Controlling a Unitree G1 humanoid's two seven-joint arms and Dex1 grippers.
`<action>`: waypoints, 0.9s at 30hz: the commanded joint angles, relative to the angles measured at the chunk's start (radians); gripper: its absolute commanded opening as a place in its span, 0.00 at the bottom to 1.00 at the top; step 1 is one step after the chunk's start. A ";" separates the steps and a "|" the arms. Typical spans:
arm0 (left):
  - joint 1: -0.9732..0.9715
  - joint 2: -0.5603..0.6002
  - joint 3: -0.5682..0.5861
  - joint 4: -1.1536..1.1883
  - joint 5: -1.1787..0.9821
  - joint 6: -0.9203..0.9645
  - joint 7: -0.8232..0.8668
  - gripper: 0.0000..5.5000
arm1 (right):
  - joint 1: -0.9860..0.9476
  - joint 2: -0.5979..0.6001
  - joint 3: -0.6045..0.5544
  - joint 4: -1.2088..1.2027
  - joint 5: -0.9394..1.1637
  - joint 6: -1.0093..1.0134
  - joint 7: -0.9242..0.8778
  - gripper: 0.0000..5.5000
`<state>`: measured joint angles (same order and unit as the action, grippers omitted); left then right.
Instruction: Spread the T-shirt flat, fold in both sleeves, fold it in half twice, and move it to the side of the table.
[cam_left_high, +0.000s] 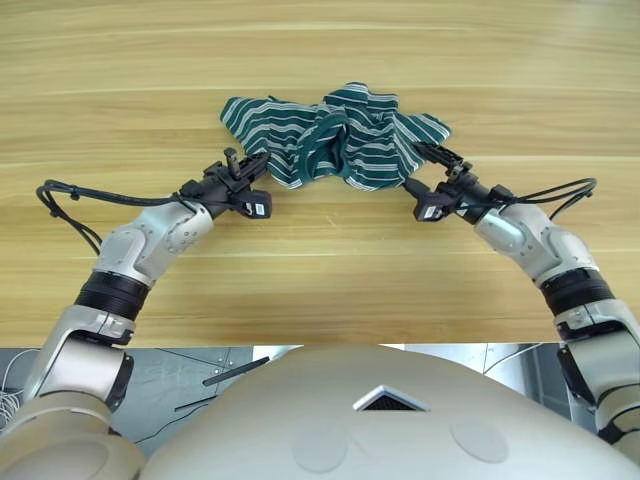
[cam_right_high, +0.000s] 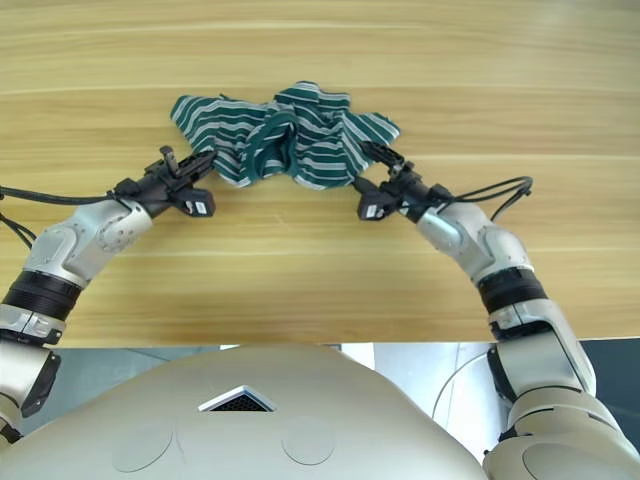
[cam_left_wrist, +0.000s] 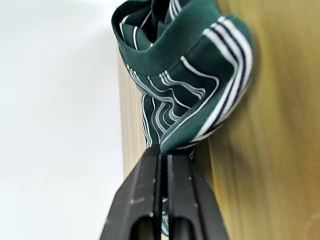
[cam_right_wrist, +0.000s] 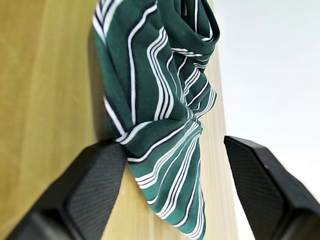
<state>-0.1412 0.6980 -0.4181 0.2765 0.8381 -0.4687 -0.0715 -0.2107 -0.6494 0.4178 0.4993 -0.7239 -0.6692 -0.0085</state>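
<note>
A dark green T-shirt (cam_left_high: 340, 135) with white stripes lies crumpled in a heap at the middle of the wooden table (cam_left_high: 320, 270). My left gripper (cam_left_high: 250, 163) is at the heap's left edge. In the left wrist view its fingers (cam_left_wrist: 145, 190) are pressed together, with a fold of the striped cloth (cam_left_wrist: 200, 85) pinched at their tips. My right gripper (cam_left_high: 441, 155) is at the heap's right edge. In the right wrist view its fingers (cam_right_wrist: 95, 185) stand wide apart on either side of a hanging corner of the shirt (cam_right_wrist: 160, 115).
Bare wood surrounds the heap on every side. The table's front edge (cam_left_high: 330, 343) runs just below both forearms. Black cables (cam_left_high: 60, 195) loop out from each wrist.
</note>
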 joint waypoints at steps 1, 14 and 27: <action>0.044 -0.011 -0.043 0.042 0.021 0.016 -0.024 0.00 | 0.004 0.018 0.052 0.092 -0.043 0.003 0.008 0.63; 0.047 -0.008 -0.048 0.043 0.017 0.008 -0.027 0.00 | -0.043 0.080 0.135 0.183 -0.055 -0.047 -0.035 0.28; 0.055 -0.014 -0.048 0.036 0.016 0.016 -0.023 0.00 | -0.063 0.080 0.148 0.257 -0.044 -0.069 -0.090 0.01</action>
<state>-0.1407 0.6985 -0.4212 0.2760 0.8374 -0.4631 -0.0703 -0.3320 -0.5690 0.5217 0.6904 -0.7143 -0.7764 -0.1356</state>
